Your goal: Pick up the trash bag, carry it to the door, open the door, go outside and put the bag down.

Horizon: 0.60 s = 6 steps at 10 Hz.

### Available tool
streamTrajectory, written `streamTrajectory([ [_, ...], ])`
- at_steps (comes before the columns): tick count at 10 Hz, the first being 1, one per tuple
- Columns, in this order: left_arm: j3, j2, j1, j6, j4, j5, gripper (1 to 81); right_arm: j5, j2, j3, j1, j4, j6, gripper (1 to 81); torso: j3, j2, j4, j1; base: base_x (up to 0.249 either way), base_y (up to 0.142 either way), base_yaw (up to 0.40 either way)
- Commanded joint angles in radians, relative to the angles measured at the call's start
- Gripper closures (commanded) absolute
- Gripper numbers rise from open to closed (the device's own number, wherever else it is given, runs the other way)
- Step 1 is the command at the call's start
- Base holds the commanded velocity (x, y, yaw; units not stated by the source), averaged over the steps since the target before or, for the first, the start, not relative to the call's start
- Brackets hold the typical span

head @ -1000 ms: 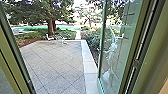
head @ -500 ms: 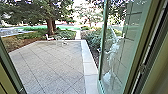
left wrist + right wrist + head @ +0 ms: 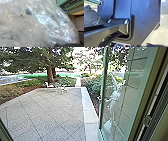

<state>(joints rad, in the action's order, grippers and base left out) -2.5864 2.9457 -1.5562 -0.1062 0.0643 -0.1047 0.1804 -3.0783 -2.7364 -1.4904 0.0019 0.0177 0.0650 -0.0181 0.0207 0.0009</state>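
No text, label, brand, number or sign can be read on any surface of the building doorway, the paved yard or the robot.

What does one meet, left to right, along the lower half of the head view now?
Left door frame → paved patio → pale stone border → open glass door → right door frame
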Motion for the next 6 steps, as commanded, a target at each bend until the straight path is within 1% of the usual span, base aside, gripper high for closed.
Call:
streamTrajectory([
  [1,0.006,-0.003,0.034,0.003,0.008,0.046,81.1,0.070,-0.001,0.006,0.046,0.000,0.002,1.0,0.000,0.000,0.000,0.000,0.135,0.000,0.000],
  [4,0.006,-0.003,0.032,0.003,0.006,0.046,81.1,0.070,-0.001,0.006,0.044,0.001,0.002,1.0,0.000,0.000,0.000,-0.001,0.128,0.000,0.000],
  [6,0.006,-0.003,0.034,0.003,0.008,0.046,81.1,0.053,-0.001,0.006,0.041,0.000,0.004,1.0,0.000,-0.001,0.000,-0.001,0.123,0.000,0.000],
])
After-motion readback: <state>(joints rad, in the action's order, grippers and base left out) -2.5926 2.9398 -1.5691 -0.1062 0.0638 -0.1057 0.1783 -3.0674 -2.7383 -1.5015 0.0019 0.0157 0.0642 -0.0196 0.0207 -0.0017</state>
